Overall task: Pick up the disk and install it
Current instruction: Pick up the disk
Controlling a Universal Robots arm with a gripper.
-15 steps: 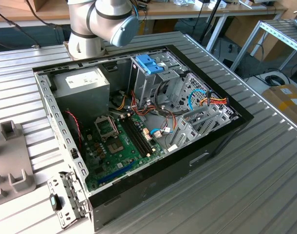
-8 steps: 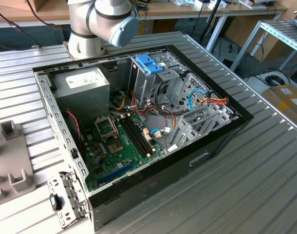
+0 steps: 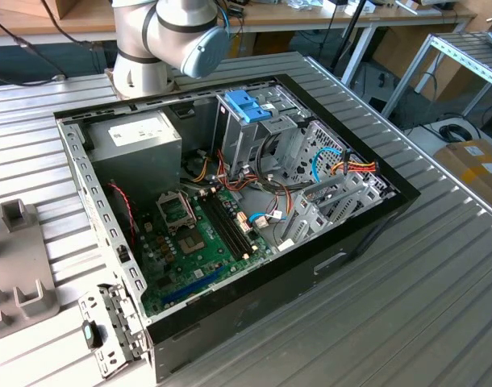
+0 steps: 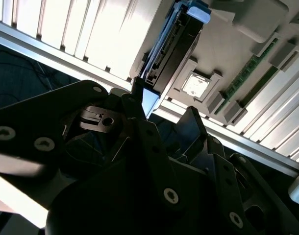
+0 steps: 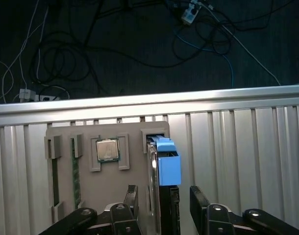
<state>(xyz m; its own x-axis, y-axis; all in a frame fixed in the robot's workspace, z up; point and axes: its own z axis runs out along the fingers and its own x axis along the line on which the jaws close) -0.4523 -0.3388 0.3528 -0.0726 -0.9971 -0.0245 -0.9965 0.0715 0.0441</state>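
Standing on edge in a slot of the grey holder tray [image 5: 105, 188] on the table [image 5: 237, 161], the disk [image 5: 164, 164] sits beside a processor chip [image 5: 107, 150]. The pincer [image 5: 164, 195] straddles it, fingers [image 5: 197, 197] spread either side, released and not yet gripping.

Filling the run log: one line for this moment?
claw: open, straddling | silver-grey metal hard drive with light blue plastic frame: upright in grey tray

Blue-framed disk [image 5: 165, 164], standing on edge; slotted in grey holder [image 5: 115, 193]
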